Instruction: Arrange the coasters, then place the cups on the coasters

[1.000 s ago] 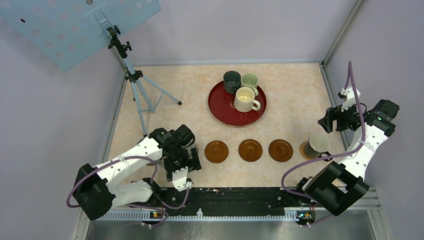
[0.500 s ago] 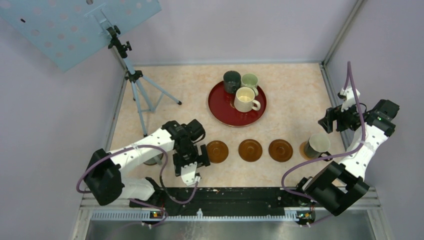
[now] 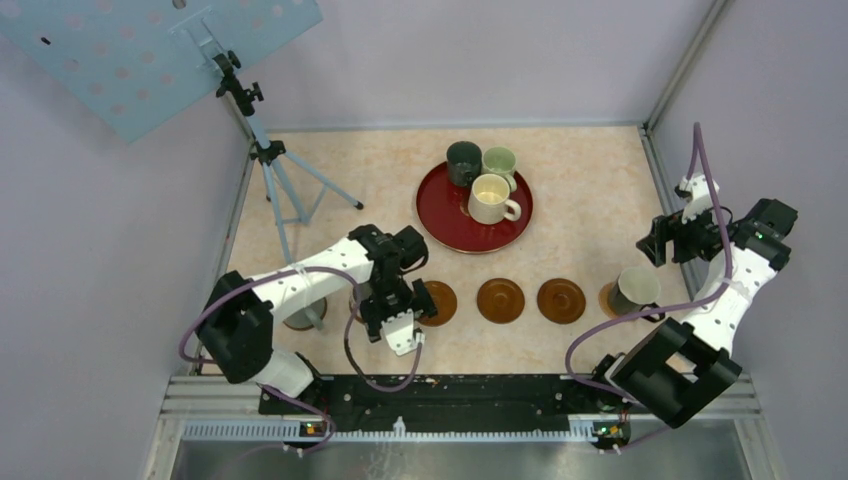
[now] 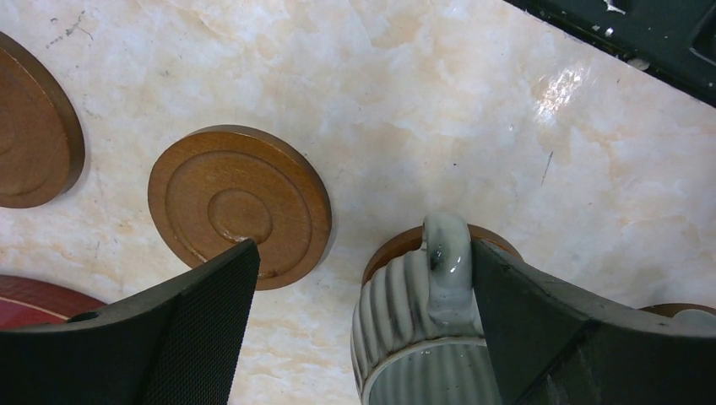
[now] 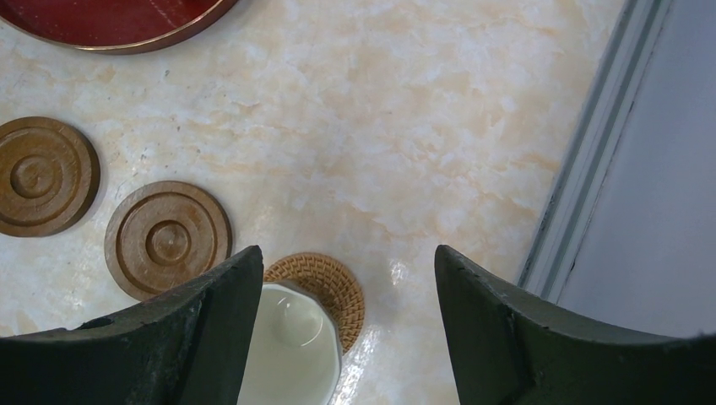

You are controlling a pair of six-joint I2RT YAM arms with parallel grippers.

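So, left end effector (image 4: 363, 257) first: its fingers (image 4: 169, 337) are spread wide beside the ribbed grey cup (image 4: 418, 337). Bare tabletop (image 4: 507, 126) shows between the left finger and the cup wall, so it's beside the cup, not clamping it. The other finger sits right by the handle (can't tell if it actually touches). That cup stands upright on a brown coaster (image 4: 397, 246), handle pointing away from the wrist. A bare coaster (image 4: 240, 205) lies just beside it. Moving outward, the wrist points down at the tabletop and the left arm (image 3: 300, 285) stretches low from its base toward the row of coasters.

The right end effector (image 5: 346, 253) is apart too, with nothing between its fingers. It hangs above a pale-inside cup (image 5: 291, 354), which sits on a woven-looking coaster (image 5: 325, 283) near the right wall. The right arm (image 3: 725, 300) is folded, its wrist up beside that wall.

Two middle coasters (image 3: 500, 299) lie bare in the row. Behind them, the dark-red tray (image 3: 445, 225) carries three cups (image 3: 492, 198).
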